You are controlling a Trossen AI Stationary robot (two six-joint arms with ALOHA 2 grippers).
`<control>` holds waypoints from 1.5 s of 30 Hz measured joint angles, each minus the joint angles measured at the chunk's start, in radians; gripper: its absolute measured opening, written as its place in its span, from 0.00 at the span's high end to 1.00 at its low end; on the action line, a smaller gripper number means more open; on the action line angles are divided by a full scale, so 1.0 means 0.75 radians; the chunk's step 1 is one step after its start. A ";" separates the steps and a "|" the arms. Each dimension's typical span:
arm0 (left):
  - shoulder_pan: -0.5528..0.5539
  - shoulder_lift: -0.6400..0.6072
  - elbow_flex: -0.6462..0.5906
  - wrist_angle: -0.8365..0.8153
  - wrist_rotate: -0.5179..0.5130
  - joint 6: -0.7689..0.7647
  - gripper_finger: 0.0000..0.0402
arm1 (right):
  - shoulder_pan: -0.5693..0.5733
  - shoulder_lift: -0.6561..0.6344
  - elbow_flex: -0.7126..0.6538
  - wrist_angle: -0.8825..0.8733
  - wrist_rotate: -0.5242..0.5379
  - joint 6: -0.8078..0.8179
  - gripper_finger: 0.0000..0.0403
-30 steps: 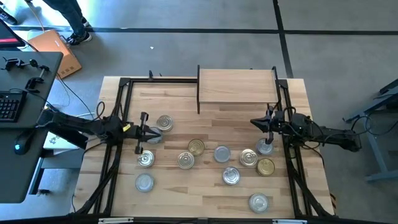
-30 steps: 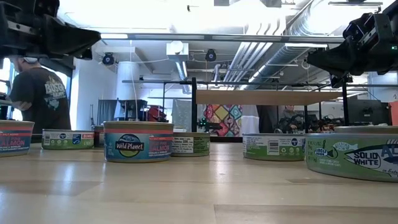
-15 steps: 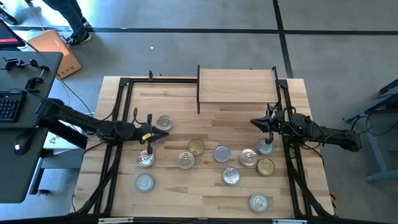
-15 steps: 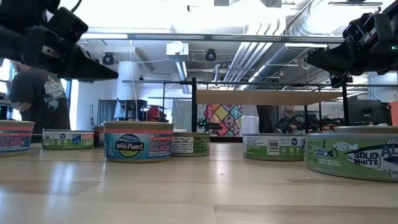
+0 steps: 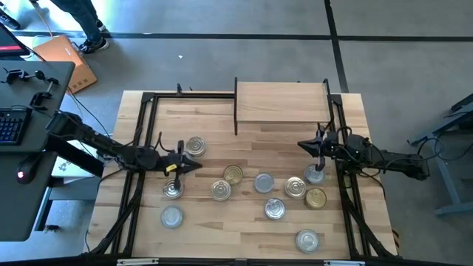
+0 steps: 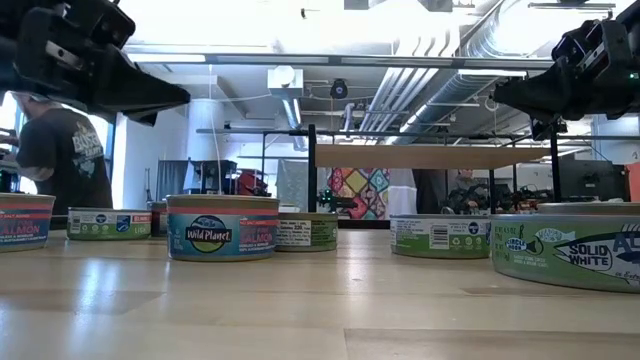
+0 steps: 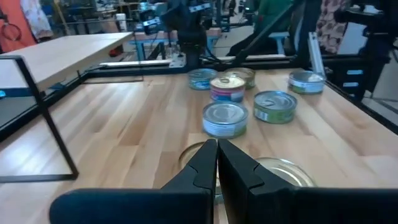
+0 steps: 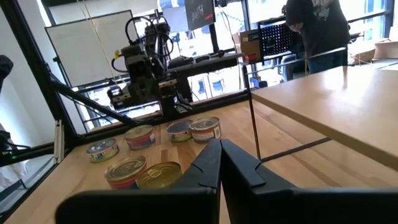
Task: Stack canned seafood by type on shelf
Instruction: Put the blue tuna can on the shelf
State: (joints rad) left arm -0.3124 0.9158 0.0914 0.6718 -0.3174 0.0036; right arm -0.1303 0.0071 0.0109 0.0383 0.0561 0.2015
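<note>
Several round tins of canned seafood lie flat on the tabletop, among them one [image 5: 196,145] at the far left, one [image 5: 233,175] in the middle and one [image 5: 307,240] at the near right. The light wooden shelf [image 5: 281,102] stands on black legs at the far edge with nothing on it. My left gripper [image 5: 194,164] hovers shut above the table, between the tin at the far left and another tin [image 5: 173,190], and touches neither. In its wrist view the shut fingers [image 7: 217,149] point toward the tins [image 7: 225,118]. My right gripper [image 5: 301,145] waits shut at the right, raised above the table.
Black frame rails [image 5: 140,148] run along the left and right sides of the table. Bare wood lies between the shelf and the tins. A person [image 6: 60,160] stands beyond the table, next to a desk with a keyboard [image 5: 11,125].
My left gripper has moved toward the table's right edge, in over the leftmost tins, and has sunk a little. It has rolled about its own axis and stayed shut. No tin has moved.
</note>
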 joint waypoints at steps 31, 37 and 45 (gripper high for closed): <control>-0.393 0.446 0.376 -0.247 -0.153 0.052 1.00 | 0.465 1.711 0.386 1.280 0.099 -0.124 1.00; -0.445 0.654 0.510 -0.376 -0.218 0.000 0.94 | 0.462 1.829 0.527 1.189 0.098 -0.175 1.00; -0.370 0.831 0.642 -0.450 -0.208 0.075 0.59 | 0.463 1.852 0.558 1.159 0.095 -0.142 1.00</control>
State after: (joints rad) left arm -0.5902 1.5392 0.5731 0.3341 -0.4731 0.0596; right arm 0.2169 1.3960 0.4294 0.9079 0.1276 0.0947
